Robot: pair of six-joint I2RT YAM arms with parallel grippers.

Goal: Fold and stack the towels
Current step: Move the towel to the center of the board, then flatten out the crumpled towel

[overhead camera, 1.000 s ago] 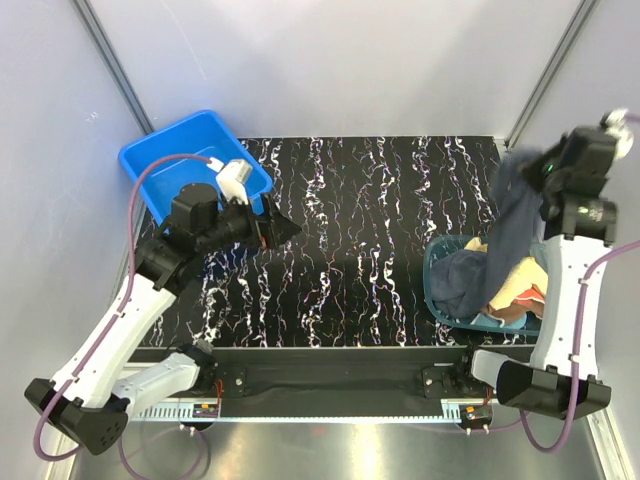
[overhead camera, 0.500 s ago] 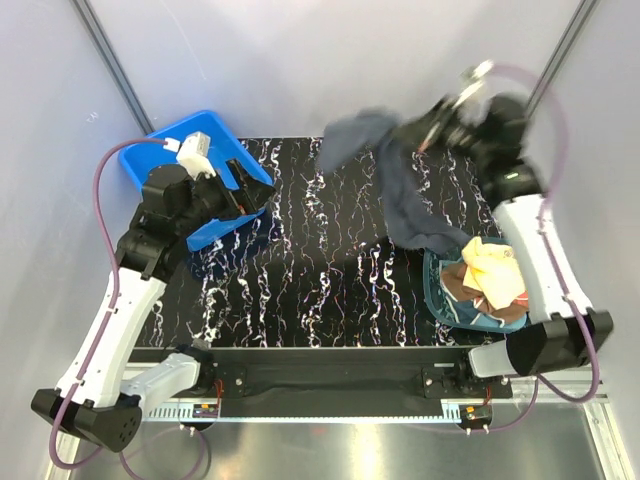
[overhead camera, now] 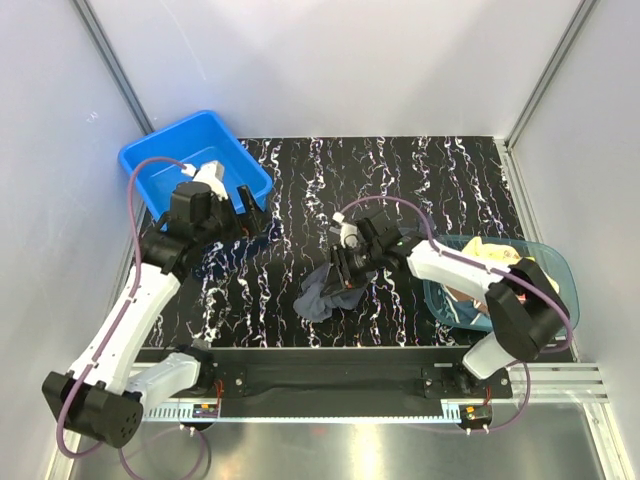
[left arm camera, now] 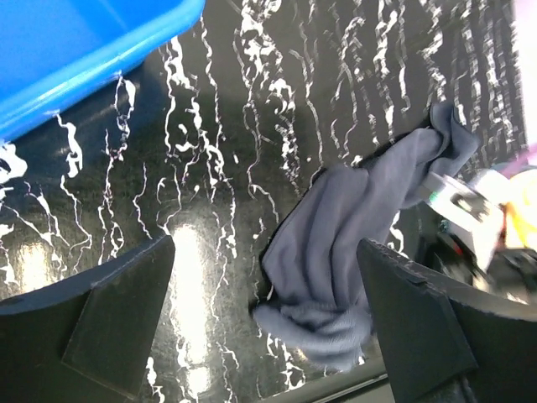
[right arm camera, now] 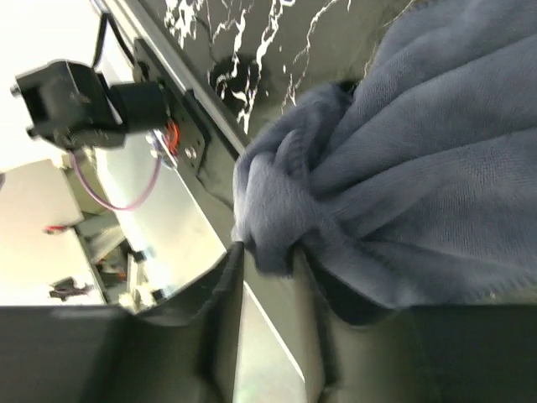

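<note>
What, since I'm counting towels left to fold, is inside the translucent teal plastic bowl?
A yellow cloth towel shows on top inside the translucent teal plastic bowl; the white right arm crosses over it, but brown and other cloths still show beneath.

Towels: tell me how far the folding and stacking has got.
Done: nothing folded or stacked. In hand: the navy-grey towel lies crumpled on the table, the right claw opening to let it go; the left claw is open and empty. Left: fold it, then the yellow towel and others bunched in the teal bowl.
</note>
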